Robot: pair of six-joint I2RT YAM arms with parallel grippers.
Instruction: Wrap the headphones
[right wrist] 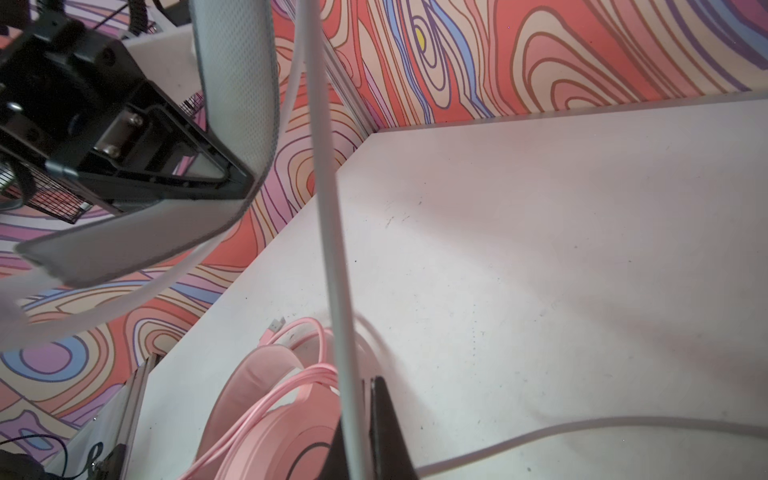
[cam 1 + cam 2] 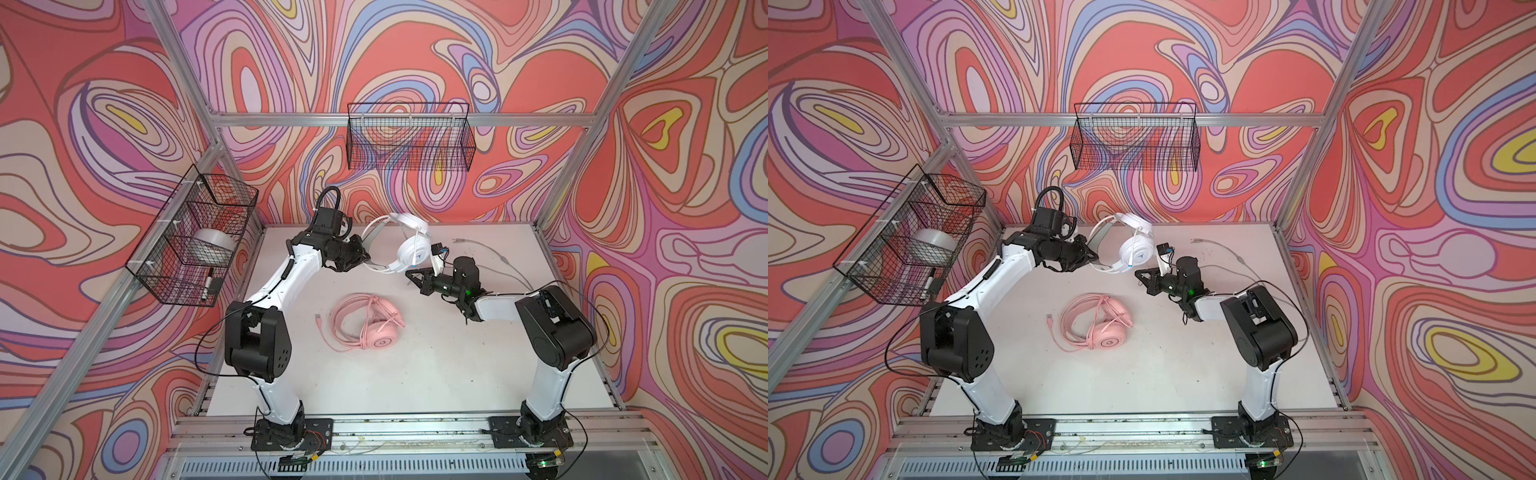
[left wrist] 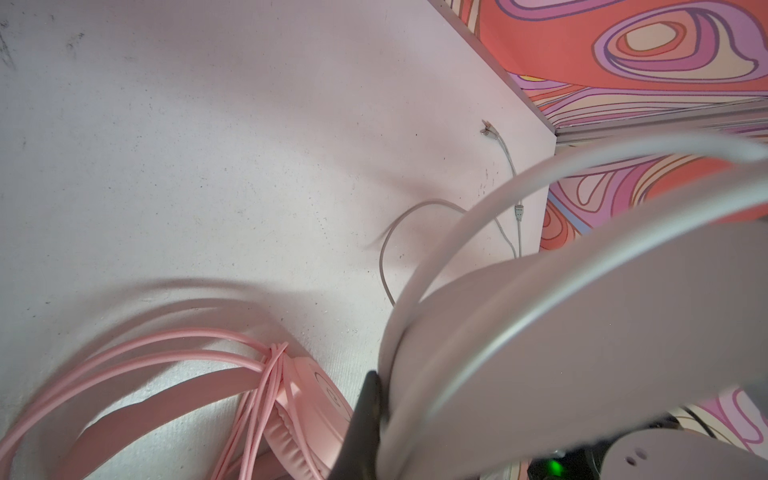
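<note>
The white headphones (image 2: pixel 411 249) (image 2: pixel 1133 249) hang above the back of the table. My left gripper (image 2: pixel 367 260) (image 3: pixel 380 415) is shut on their headband (image 3: pixel 582 332). Just right of them, my right gripper (image 2: pixel 409 274) (image 1: pixel 357 415) is shut on their grey-white cable (image 1: pixel 332 232). The rest of that cable (image 2: pixel 505 259) trails loose over the table's back right, ending in its plug (image 2: pixel 455 240). The pink headphones (image 2: pixel 370 322) (image 2: pixel 1096 326) (image 3: pixel 291 395) lie flat mid-table between the arms, pink cable coiled around them.
A black wire basket (image 2: pixel 409 137) hangs on the back wall. A second wire basket (image 2: pixel 166 266) on the left frame holds a tape roll (image 2: pixel 212 247) and a marker (image 2: pixel 208 284). Aluminium frame posts border the white table (image 2: pixel 415 374).
</note>
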